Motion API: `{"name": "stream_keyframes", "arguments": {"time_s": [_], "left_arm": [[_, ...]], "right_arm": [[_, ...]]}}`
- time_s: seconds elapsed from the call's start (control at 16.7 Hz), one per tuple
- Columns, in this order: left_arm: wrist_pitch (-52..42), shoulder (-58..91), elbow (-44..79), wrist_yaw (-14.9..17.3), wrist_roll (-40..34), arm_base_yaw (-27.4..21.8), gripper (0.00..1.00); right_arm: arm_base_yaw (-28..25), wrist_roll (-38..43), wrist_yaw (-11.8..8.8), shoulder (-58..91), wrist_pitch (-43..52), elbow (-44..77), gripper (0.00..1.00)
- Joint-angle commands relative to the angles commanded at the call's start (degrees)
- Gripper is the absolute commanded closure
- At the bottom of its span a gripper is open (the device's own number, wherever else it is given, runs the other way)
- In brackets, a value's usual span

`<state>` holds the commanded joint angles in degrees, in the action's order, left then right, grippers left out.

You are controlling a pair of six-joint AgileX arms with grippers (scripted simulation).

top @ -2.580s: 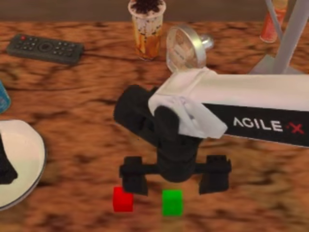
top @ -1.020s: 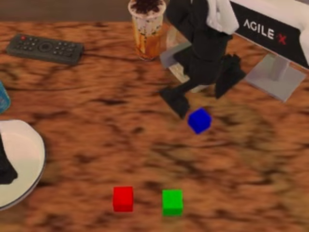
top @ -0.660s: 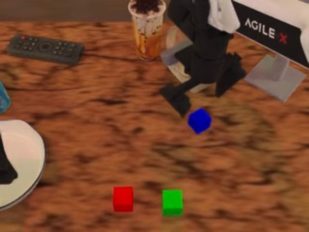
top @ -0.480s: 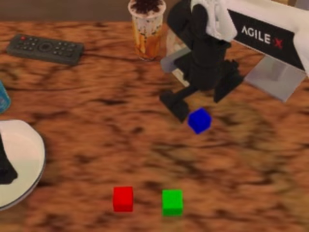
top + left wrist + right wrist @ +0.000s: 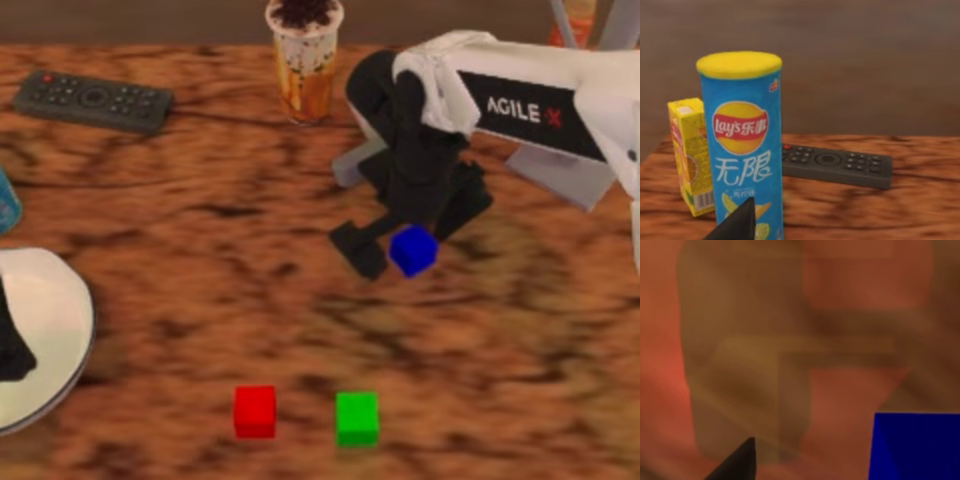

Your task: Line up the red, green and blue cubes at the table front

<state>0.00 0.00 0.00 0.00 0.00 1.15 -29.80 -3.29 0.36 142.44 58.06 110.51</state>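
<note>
The red cube and the green cube sit side by side near the table's front edge. The blue cube lies farther back, right of centre. My right gripper is open over it, one finger to its left and one behind it to the right. In the right wrist view the blue cube fills a corner beside one dark fingertip. My left gripper is parked over the white plate, open; one fingertip shows in its wrist view.
A drink cup and a dark remote stand at the back. The white plate lies at the left edge. A grey stand base sits behind the right arm. A blue Lay's can and yellow carton stand by the remote.
My right arm left the green cube at the front, swung to the back, then came forward and down until its open fingers flank the blue cube. No cube moved.
</note>
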Motion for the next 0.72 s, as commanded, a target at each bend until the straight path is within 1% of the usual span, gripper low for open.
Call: {"name": "stream_keyframes", "arguments": {"time_s": [0.12,0.72], "left_arm": [[0.0,0.0,0.0,0.0,0.0,0.0,0.0],[0.0,0.0,0.0,0.0,0.0,0.0,0.0]], "right_arm": [[0.0,0.0,0.0,0.0,0.0,0.0,0.0],[0.0,0.0,0.0,0.0,0.0,0.0,0.75]]}}
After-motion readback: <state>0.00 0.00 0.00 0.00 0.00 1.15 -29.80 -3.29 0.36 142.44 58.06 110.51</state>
